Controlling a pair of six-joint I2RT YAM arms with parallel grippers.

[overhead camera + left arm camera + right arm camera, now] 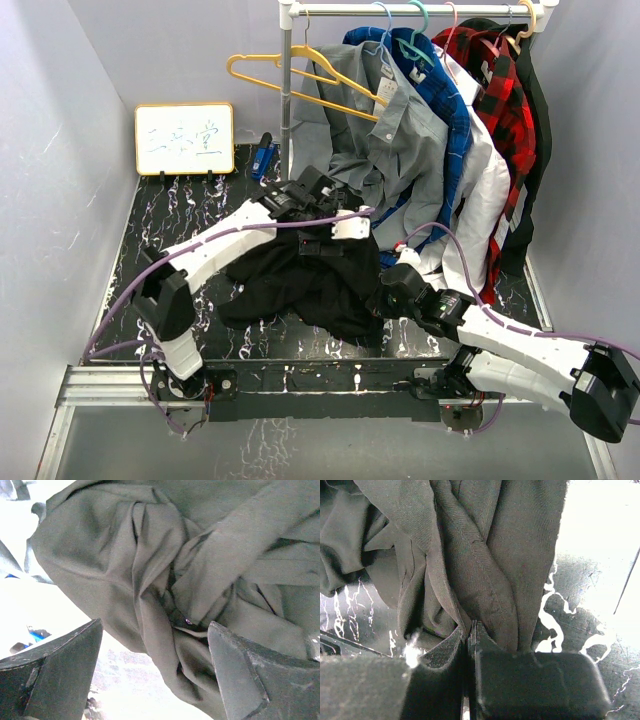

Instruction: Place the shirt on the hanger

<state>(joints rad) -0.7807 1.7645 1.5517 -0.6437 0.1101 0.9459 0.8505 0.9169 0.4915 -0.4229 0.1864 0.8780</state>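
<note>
The biggest hazard is the shirt [290, 285] itself. It is one crumpled black heap with no collar or neck opening showing, so a lift could raise it as a twisted rope that the hanger [320, 101] cannot enter. Next, only a single fold is held. If that fold slips, the whole bundle drops back. A smaller risk is that the hanger hangs at the rack pole [287, 130], close to the grey shirt [400, 140], which trailing cloth might snag.

The shirt lies on the table in front of the rack pole, towards the arms. The right gripper [470, 630] sits at the heap's edge farthest from the pole, its jaws pressed together on a pinched fold. The left gripper [155, 625] is at the side nearest the pole with its jaws spread. Fabric bunches just ahead of its fingers [240, 670], but whether they touch it, I cannot tell.
</note>
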